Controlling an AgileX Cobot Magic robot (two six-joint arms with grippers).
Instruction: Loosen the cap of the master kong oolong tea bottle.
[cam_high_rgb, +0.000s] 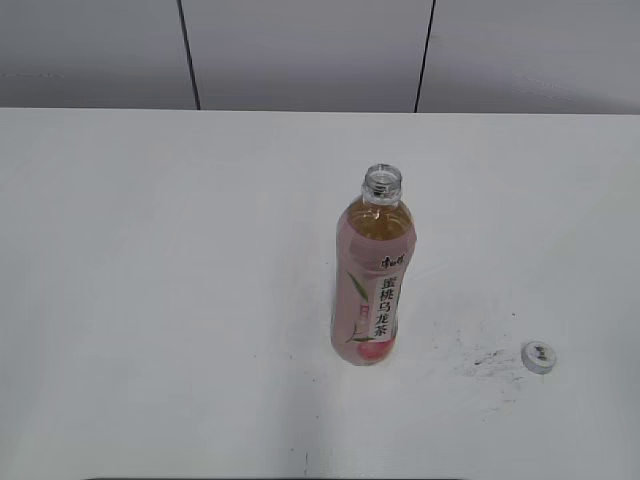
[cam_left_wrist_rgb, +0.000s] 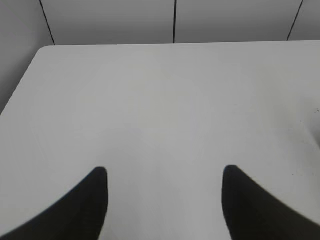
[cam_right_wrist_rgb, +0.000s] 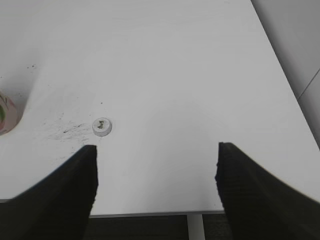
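Both pincers gaped wide and held nothing: the left pincer (cam_left_wrist_rgb: 165, 197) over bare white counter (cam_high_rgb: 150, 300), the right pincer (cam_right_wrist_rgb: 156, 175) near the counter's front edge. Upright and uncapped mid-counter stood the master kong oolong tea bottle (cam_high_rgb: 373, 280); the cap (cam_high_rgb: 538, 356), ribbed, lay well apart by dark scuffs (cam_high_rgb: 485, 358)

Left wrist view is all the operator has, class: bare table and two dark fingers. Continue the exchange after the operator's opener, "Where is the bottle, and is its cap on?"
Observer: The bottle stands upright near the table's middle, its neck open.
Operator: Where is the cap?
Observer: The cap lies flat on the table, right of the bottle and apart from it.
Operator: Is the right gripper holding anything?
Observer: No. The right gripper is open and empty, with the cap just beyond its left finger.
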